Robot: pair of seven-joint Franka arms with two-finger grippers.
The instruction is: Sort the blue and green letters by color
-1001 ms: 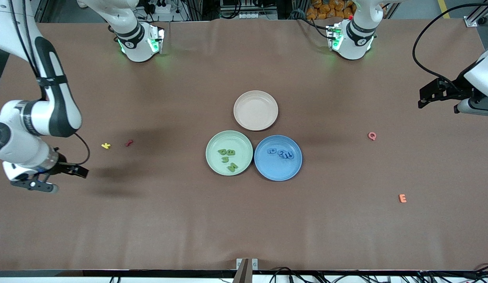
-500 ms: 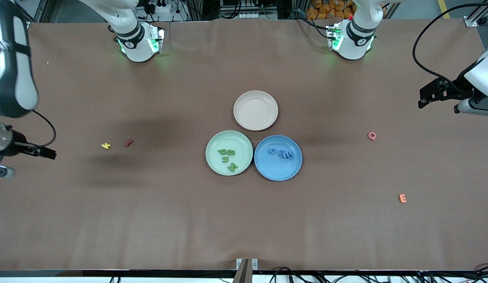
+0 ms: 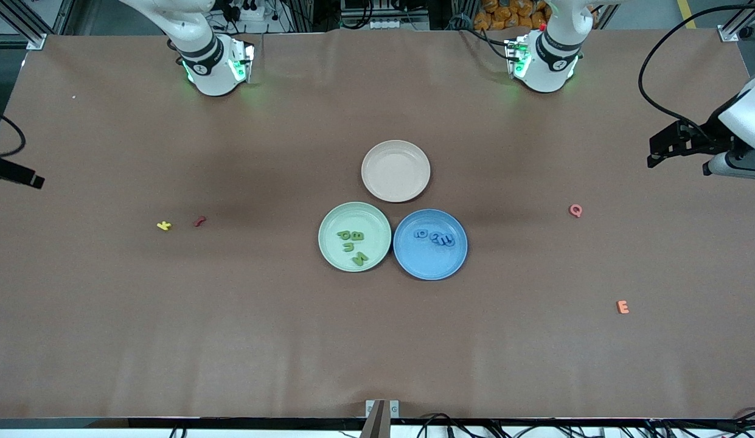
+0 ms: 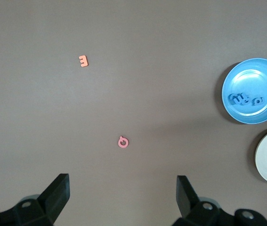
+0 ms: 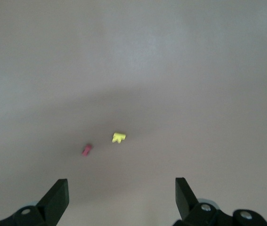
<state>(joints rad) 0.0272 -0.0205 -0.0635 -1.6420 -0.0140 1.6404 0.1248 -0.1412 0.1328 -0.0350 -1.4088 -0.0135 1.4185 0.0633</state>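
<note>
Hangs the left gripper (image 4: 122, 193) high over the left arm's end of the table, at about two o'clock from the plates in the front view, looking down on the cloth. Fingers (image 4: 58, 188) spread wide apart, nothing between them. Hangs the right gripper (image 5: 120, 195) over the right arm's end of the table, at about ten o'clock from the plates, almost out of the front view. Fingers (image 5: 58, 193) likewise spread wide, gripping nothing. Three round plates at the middle of the brown table (image 3: 231, 340): one green plate (image 3: 326, 226), one blue plate (image 3: 432, 264) touching it at its three o'clock, and one beige plate (image 3: 395, 173), bare, at twelve o'clock above where the two meet. Four green letters (image 3: 351, 244) inside the green plate, lying close together in its middle. A tight cluster of blue letters (image 3: 437, 237) inside the blue plate, toward its twelve o'clock rim; overlapping, so hard to count beyond three. Four loose letters on the cloth: one yellow K (image 3: 163, 225) and one dark red letter (image 3: 199, 221) side by side at nine o'clock from the plates, well apart from them; one pink Q (image 3: 575, 210) at three o'clock; one orange E (image 3: 622, 307) at four o'clock.
</note>
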